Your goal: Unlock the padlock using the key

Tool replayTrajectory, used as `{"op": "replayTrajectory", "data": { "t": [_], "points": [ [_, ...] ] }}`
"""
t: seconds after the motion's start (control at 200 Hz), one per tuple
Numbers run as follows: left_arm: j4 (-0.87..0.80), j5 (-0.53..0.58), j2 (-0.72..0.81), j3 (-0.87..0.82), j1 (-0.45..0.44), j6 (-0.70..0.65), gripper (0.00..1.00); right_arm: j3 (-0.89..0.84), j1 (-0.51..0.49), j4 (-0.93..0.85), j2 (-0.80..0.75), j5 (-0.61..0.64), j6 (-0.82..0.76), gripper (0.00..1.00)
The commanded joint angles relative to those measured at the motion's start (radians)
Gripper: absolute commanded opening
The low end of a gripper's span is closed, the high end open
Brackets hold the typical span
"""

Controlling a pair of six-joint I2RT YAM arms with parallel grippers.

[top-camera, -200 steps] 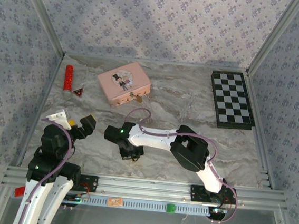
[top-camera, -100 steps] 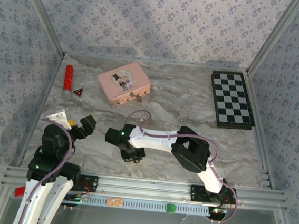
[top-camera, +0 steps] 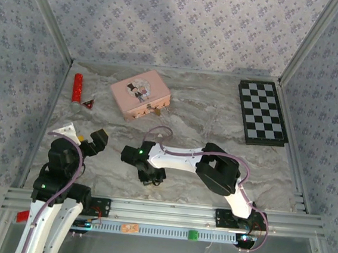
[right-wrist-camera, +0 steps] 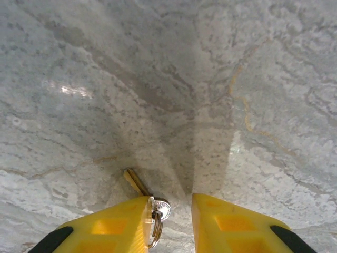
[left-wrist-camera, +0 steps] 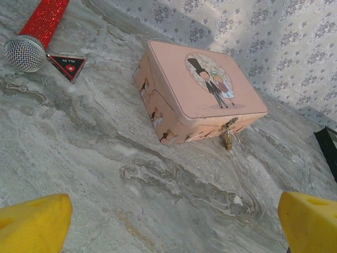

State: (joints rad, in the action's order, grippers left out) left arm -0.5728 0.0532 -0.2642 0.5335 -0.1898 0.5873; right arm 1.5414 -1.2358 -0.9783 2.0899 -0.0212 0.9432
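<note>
Only the right arm has moved in the last second, its wrist sliding slightly toward the near edge of the table [top-camera: 207, 106] while the left arm keeps its place. From the left: a red glitter microphone [top-camera: 77, 87] and a triangular tag [top-camera: 88, 103] lie by the far-left corner. Near the near-left corner the left gripper [top-camera: 96, 140] hovers with jaws wide apart and nothing between them, well apart from the pink tin [top-camera: 140, 94].

The tin sits toward the far edge, left of centre. The padlock [left-wrist-camera: 228, 138] hangs from its hasp on the side facing the arms: tiny, brass-coloured, its thin shackle through the clasp, its body against the tin's wall. Which way its keyhole faces cannot be told.

By the middle of the near edge the right gripper [right-wrist-camera: 171, 224] is down at the surface, jaws a narrow gap apart and clamped on nothing. The key [right-wrist-camera: 137, 182] lies flat, blade pointing away, its head and key ring [right-wrist-camera: 156, 224] against the inner face of one finger. A chessboard [top-camera: 262, 111] occupies the far-right corner.

The likely risks: closing fingers could catch just the ring, leaving the key dangling and hard to aim, or skid the thin key along the table. Later, the loose lock may swing and the light tin slide under the key's push unless the left gripper steadies them.
</note>
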Motion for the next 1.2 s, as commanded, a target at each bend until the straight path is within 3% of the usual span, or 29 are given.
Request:
{"op": "replayTrajectory", "data": {
  "t": [0.0,0.395,0.615,0.825,1.014,1.194],
  "points": [
    [0.022,-0.005,-0.007,-0.001,0.008,-0.009,1.00,-0.015,-0.002,-0.005,-0.013,-0.018,-0.025,0.25],
    [0.029,-0.014,-0.034,-0.006,0.013,-0.007,1.00,-0.041,-0.002,-0.006,-0.068,0.028,-0.012,0.00],
    [0.057,-0.132,-0.103,-0.002,0.013,-0.019,1.00,-0.101,0.021,0.075,-0.170,0.097,-0.011,0.00],
    [0.120,-0.295,-0.217,-0.004,0.013,-0.008,1.00,-0.269,0.091,0.317,-0.350,0.116,0.005,0.00],
    [0.258,-0.420,-0.262,-0.056,0.008,0.082,1.00,-0.410,0.162,0.517,-0.478,0.120,-0.006,0.00],
    [0.465,-0.450,-0.309,-0.125,-0.050,0.207,0.98,-0.505,0.247,0.732,-0.585,0.112,-0.045,0.00]
  ]
}}
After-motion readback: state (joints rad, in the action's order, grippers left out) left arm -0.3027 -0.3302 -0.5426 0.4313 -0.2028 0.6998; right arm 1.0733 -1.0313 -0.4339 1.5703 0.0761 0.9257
